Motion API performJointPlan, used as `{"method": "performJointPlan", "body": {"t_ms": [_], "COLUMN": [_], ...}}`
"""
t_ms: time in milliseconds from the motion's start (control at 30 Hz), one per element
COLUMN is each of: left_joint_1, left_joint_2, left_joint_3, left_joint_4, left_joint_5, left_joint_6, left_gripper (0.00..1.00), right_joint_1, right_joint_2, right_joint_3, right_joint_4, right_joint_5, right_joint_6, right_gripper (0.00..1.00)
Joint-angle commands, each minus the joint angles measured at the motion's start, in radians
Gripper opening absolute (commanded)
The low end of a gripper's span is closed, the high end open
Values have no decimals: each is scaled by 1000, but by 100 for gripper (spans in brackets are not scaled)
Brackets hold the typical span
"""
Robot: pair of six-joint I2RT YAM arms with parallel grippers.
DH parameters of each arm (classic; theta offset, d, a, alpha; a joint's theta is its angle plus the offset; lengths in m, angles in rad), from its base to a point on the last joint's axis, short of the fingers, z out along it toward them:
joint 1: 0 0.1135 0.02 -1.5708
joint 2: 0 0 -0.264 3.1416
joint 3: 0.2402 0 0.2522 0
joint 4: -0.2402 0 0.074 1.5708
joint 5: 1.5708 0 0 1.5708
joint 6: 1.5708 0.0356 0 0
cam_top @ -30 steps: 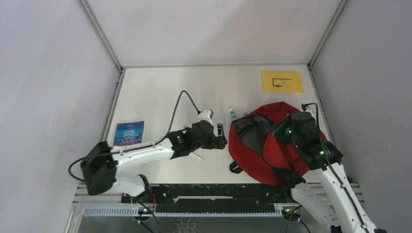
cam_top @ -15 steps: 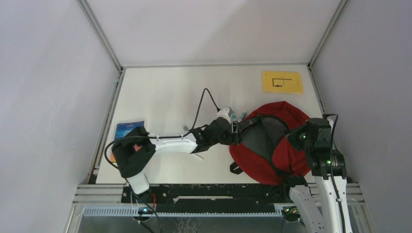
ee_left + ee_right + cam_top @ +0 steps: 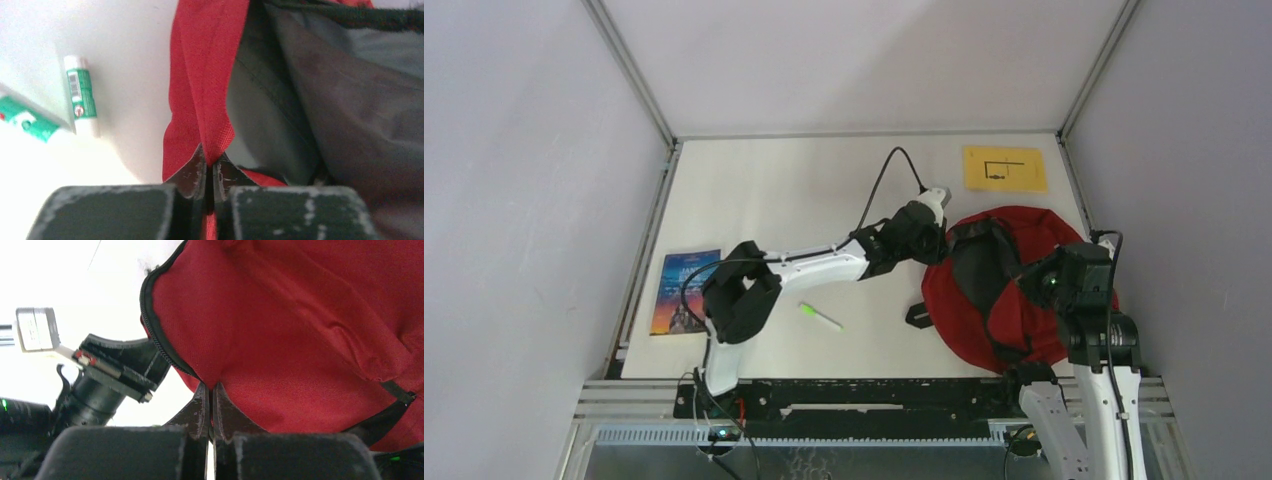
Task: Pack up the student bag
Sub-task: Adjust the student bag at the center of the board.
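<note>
The student bag (image 3: 959,305), red with black straps, lies at the right of the table with its mouth held apart, showing the grey lining (image 3: 330,100). My left gripper (image 3: 940,240) is at the bag's left rim. In the left wrist view it (image 3: 210,161) is shut on the red edge (image 3: 210,65) of the opening. My right gripper (image 3: 1036,284) is over the bag's middle. In the right wrist view it (image 3: 211,388) is shut on red fabric (image 3: 300,340) next to the black zipper trim (image 3: 152,335).
A blue book (image 3: 686,290) lies at the table's left edge. On the table near the front lies a green pen (image 3: 821,316). Two green-and-white tubes (image 3: 82,95) lie left of the bag. A yellow card (image 3: 1004,168) sits at the back right.
My left arm has reached right and farther back to the bag's rim and shut on it. The bag has shifted right. The green pen has come into view.
</note>
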Motion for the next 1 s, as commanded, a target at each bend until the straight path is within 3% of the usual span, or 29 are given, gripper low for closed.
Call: {"method": "performJointPlan", "body": {"t_ms": [0,133,200,267,400,567,767,967], "left_joint_1": [58,92,100,104,114,195,403,624], "left_joint_2": [77,70,45,13,-103,-328,-667,-724], "left_joint_3": [175,209,210,216,186,63,-262,-405], "left_joint_4": [-72,-105,-124,-167,-259,-425,-539,-763], "left_joint_5": [99,125,125,100,12,-134,-313,-470], "left_joint_6": [52,42,46,72,141,128,35,-69], "left_gripper": [11,25,56,81,96,96,91,90], "right_joint_1": [-5,-6,-5,-6,-6,-6,-5,-6], "right_joint_2": [4,33,47,55,79,104,119,112], "right_joint_3": [45,37,37,35,13,-25,-29,-59], "right_joint_4": [27,43,47,63,106,163,191,205], "right_joint_5": [-10,-51,-49,-57,-94,-134,-134,-120], "right_joint_6": [-48,-72,-73,-74,-64,-50,-66,-77], "right_gripper": [0,0,0,0,0,0,0,0]}}
